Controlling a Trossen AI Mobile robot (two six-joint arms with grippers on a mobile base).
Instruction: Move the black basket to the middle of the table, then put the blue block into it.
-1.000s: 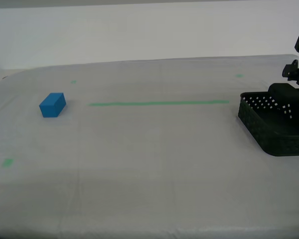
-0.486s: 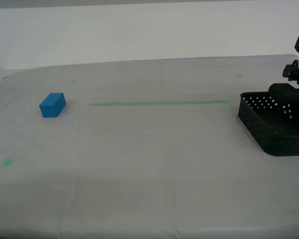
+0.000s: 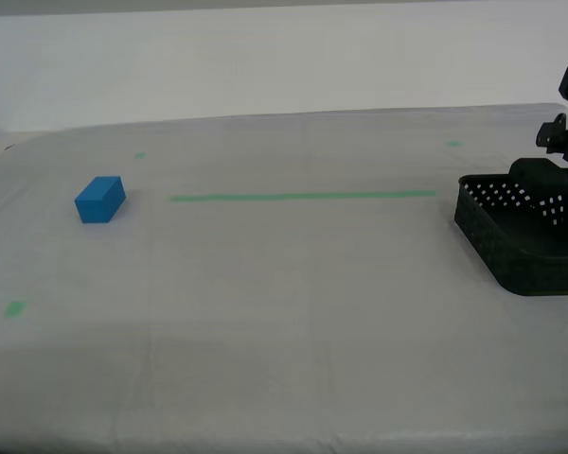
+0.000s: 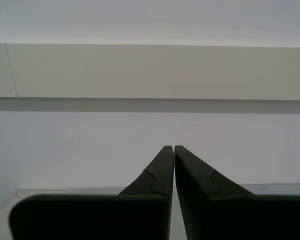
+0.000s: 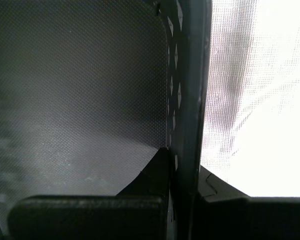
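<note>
Even, soft light; first wrist view dim inside, glare-blown cloth outside, slightly blurred.

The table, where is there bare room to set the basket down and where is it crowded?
The table is bare from the block across to the basket, along and in front of the green tape line. It is crowded only at the exterior view's right, where my first pincer grips the basket's wall.

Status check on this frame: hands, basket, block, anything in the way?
First hand shut on the black basket wall, at the exterior view's right edge. Second hand shut, empty, aimed at a wall. Blue block untouched, exterior view's left. Nothing between them.
</note>
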